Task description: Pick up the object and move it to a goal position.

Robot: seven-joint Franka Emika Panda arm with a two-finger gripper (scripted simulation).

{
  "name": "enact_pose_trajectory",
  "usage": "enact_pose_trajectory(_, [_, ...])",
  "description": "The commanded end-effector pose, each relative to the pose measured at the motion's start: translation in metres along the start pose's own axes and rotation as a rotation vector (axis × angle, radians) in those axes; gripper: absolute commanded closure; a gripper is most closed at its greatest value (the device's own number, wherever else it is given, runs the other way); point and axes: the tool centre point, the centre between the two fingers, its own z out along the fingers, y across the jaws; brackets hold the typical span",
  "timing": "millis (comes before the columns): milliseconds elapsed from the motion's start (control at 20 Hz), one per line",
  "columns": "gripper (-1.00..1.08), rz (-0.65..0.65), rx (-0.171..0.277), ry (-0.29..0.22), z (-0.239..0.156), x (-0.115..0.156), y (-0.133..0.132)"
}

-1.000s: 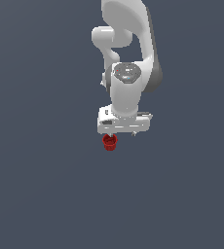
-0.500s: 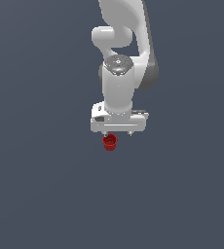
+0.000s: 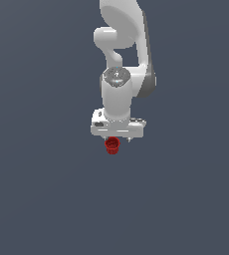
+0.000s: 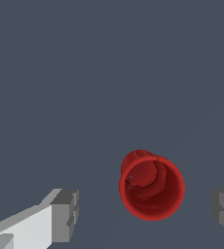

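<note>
1. You're looking at one flat slate-grey backdrop (image 3: 42, 199) filling the whole exterior view, edge to edge.
2. You can't pick out a seam between floor and wall; whether that grey is ground or backing can't be told.
3. The tone runs even across it, with only a faint lightening toward the lower part of the exterior view.
4. Your wrist view shows the same blue-grey surface (image 4: 84, 73), smooth and unmarked.
5. Light reads soft and diffuse, and you get only the faintest diagonal shading toward one side of the wrist view.
</note>
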Motion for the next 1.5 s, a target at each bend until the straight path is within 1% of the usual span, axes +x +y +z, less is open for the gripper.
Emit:
enact_pose_trajectory(0, [-0.92, 0.039, -0.006, -0.005, 0.015, -0.007, 0.008])
enact_pose_trajectory(200, [-0.92, 0.091, -0.015, -0.009, 0.035, -0.018, 0.018])
enact_pose_trajectory(450, [-0.92, 0.124, -0.021, -0.012, 0.047, -0.025, 0.024])
enact_pose_trajectory(800, [-0.92, 0.123, -0.021, -0.013, 0.053, -0.026, 0.025])
enact_pose_trajectory(1200, [-0.92, 0.126, -0.022, -0.012, 0.088, -0.028, 0.026])
enact_pose_trajectory(1450, [-0.92, 0.126, -0.022, -0.012, 0.098, -0.027, 0.026])
